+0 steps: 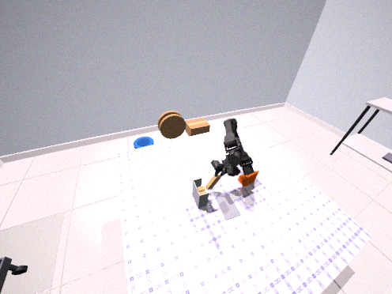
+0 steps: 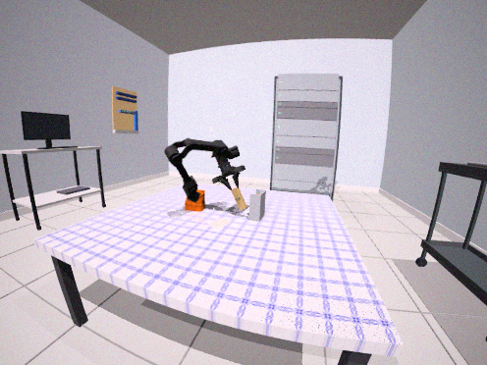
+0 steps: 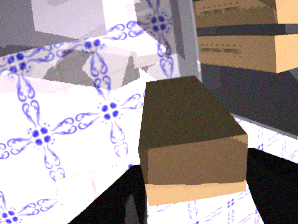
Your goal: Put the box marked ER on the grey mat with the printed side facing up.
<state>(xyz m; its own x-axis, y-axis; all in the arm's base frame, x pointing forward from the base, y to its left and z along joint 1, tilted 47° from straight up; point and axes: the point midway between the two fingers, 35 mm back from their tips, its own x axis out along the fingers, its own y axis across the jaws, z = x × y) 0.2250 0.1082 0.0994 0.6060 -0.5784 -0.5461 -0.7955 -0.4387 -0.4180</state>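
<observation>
Tan cardboard makes up the box [image 1: 213, 182] [image 2: 239, 199] [image 3: 192, 145] that the gripper [image 1: 218, 170] [image 2: 231, 182] [image 3: 194, 167] is pinching between its two fingers. In the exterior view this box hangs tilted a little left of the frame's middle, its lower end leaning toward the right, with small dark marks on the side that faces the camera; they are too small to read, so which reach code it carries cannot be told. The grey bin [image 1: 200, 194] [image 2: 256, 205] [image 3: 186, 40] stands just beside it, to its right in the exterior view and to its lower left in the top view. The held box is outside the bin.

Two more tan boxes [image 1: 201, 189] [image 3: 240, 52] show inside the bin at the upper right of the wrist view, parted by a dark divider, with faint lines of print on their shaded sides, too blurred to read. The grey mat [image 1: 228, 208] [image 2: 219, 223] lies flat on the checked tablecloth [image 1: 237, 253] [image 2: 221, 270] [image 3: 75, 115], below the middle of the top view, and bears no box. In that view the arm [image 1: 233, 148] [image 2: 196, 144] reaches down from above the middle, its orange base [image 1: 248, 179] [image 2: 194, 202] at right of the held box.
</observation>
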